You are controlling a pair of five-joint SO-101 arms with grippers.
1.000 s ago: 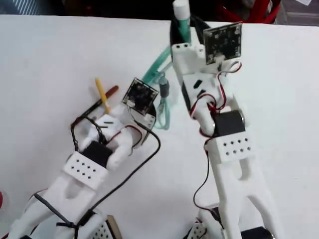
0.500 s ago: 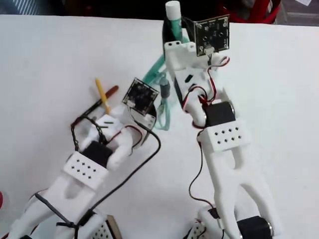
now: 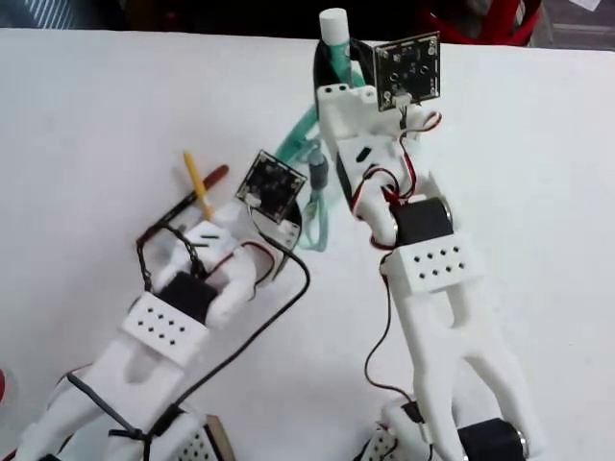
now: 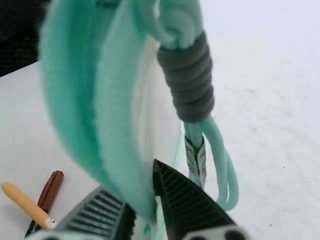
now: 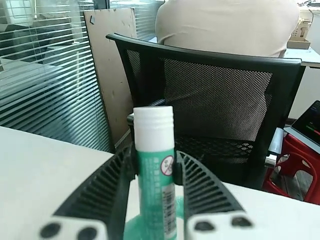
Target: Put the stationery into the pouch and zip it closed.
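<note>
Right wrist view: my right gripper point(image 5: 154, 152) is clamped on the upright glue stick point(image 5: 155, 175), over the pouch point(image 4: 120, 125) near the table's point(image 3: 96, 96) far edge. My left gripper point(image 4: 142, 195) pinches the pouch's lip, I'd say to keep it open for the drop.

Two arms are operating at the surface point(image 3: 86, 106): one left arm point(image 3: 163, 327) and one right arm point(image 3: 442, 279). Each is carrying one tool, making two: the left tool point(image 4: 142, 200) and the right tool point(image 5: 155, 152). One teal pouch point(image 4: 75, 100) is showing. One glue stick point(image 5: 155, 170) is showing. Two pens are lying on the surface: one yellow pen point(image 3: 197, 182) and one brown-capped pen point(image 3: 213, 176). Stationery pieces are totalling three. Two camera boards are showing, one per wrist: point(image 3: 272, 182) and point(image 3: 408, 69). One mesh chair point(image 5: 220, 100) is standing beyond the far edge.
</note>
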